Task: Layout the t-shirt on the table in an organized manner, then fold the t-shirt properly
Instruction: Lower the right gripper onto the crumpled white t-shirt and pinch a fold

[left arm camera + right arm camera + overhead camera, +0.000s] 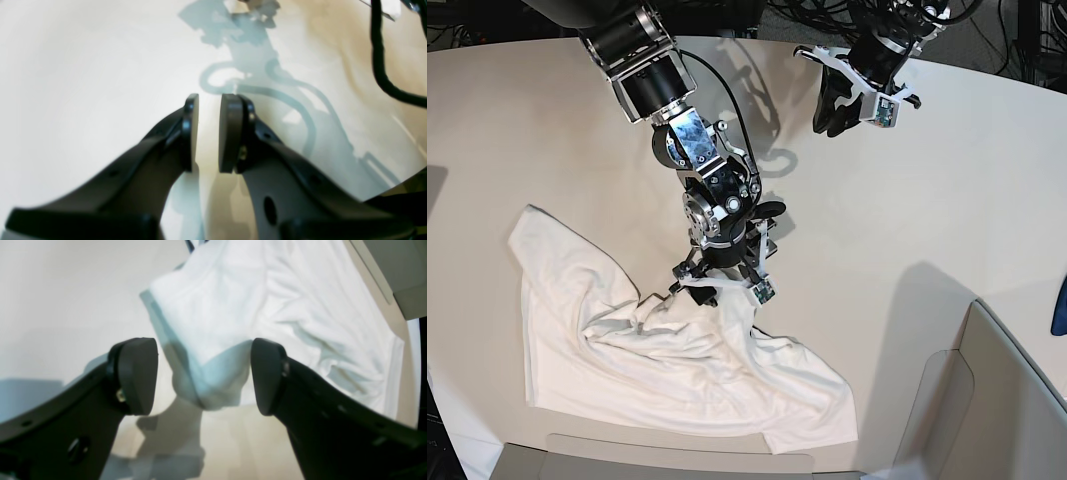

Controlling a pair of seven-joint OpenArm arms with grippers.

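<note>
Cloth of the t-shirt point(657, 350), limp, light and rumpled on the bench point(907, 220), wanted pinching at a hem beneath the spread, empty right claw point(203, 373).

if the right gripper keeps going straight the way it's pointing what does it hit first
Most likely the t-shirt: a bunched white fold sits between the open right gripper and the table beneath.

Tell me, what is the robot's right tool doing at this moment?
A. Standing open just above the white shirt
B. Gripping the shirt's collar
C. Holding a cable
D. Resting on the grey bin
A: the right tool is spread open, empty, over the t-shirt.
</note>
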